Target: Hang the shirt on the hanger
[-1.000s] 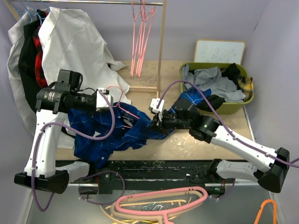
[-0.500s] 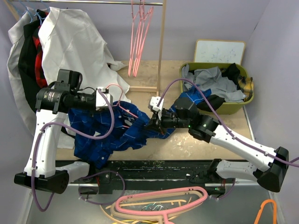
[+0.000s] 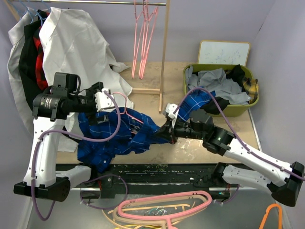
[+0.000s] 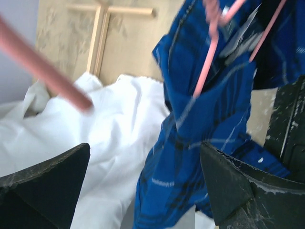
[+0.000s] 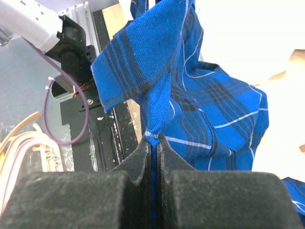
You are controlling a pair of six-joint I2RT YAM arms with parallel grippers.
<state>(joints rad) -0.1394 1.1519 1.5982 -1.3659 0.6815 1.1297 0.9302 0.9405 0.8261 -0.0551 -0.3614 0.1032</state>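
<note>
Blue shirt (image 3: 114,136): one | pink hanger (image 4: 208,52) in it: one | left fingers (image 4: 43,183) spread wide, empty | right fingers (image 5: 137,164) pinching shirt fold

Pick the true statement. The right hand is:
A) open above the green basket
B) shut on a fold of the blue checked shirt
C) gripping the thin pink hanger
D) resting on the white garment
B: the right wrist view shows the right hand pinched shut on a fold of the shirt.
</note>
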